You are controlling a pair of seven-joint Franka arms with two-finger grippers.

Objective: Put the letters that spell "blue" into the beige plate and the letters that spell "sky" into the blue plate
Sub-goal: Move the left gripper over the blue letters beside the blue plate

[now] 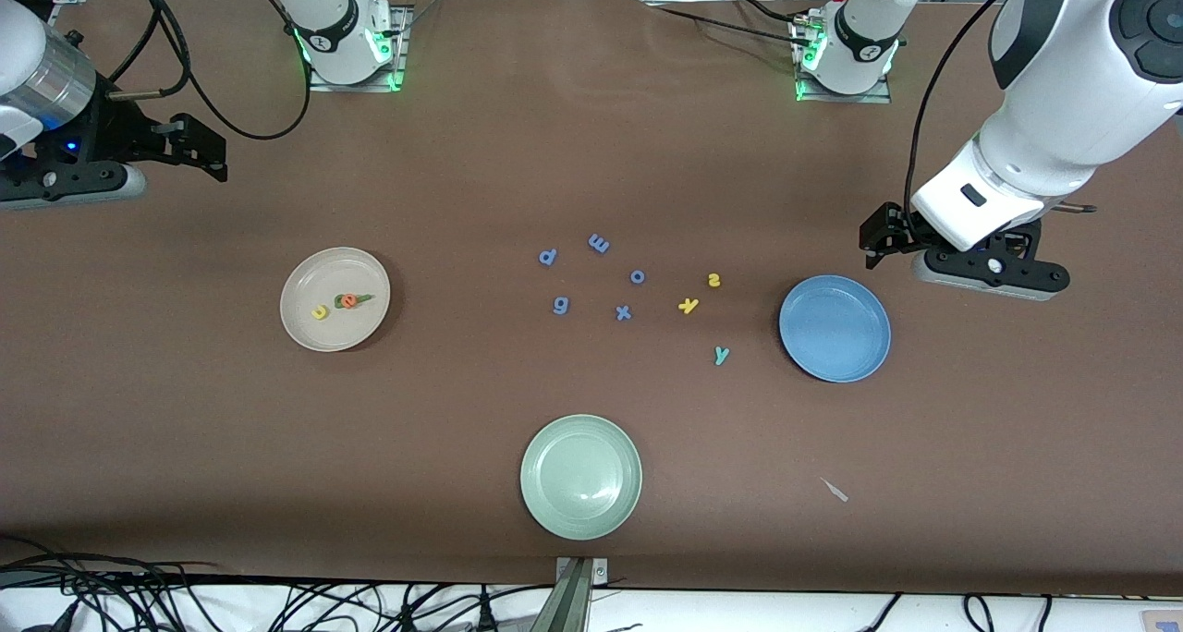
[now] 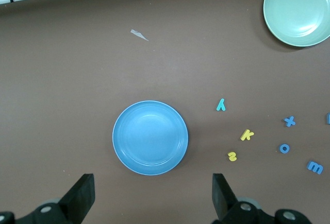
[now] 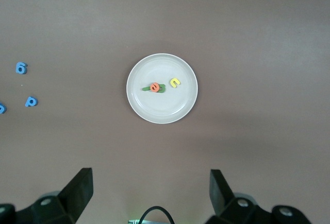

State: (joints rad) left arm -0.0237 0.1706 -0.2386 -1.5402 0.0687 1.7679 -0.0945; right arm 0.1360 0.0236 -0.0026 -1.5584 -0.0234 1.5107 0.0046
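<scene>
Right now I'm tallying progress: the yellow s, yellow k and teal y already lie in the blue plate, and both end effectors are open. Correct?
Not quite. The front view shows the blue plate bare; the s, k and y lie on the table beside it. The rest holds.

Yellow u, orange e atop green letters in beige plate; s, k, y beside empty blue plate.

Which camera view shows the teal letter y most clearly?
The left wrist view: the teal y lies unobstructed beside the blue plate. The front view shows it smaller; the right wrist view does not show it.
</scene>
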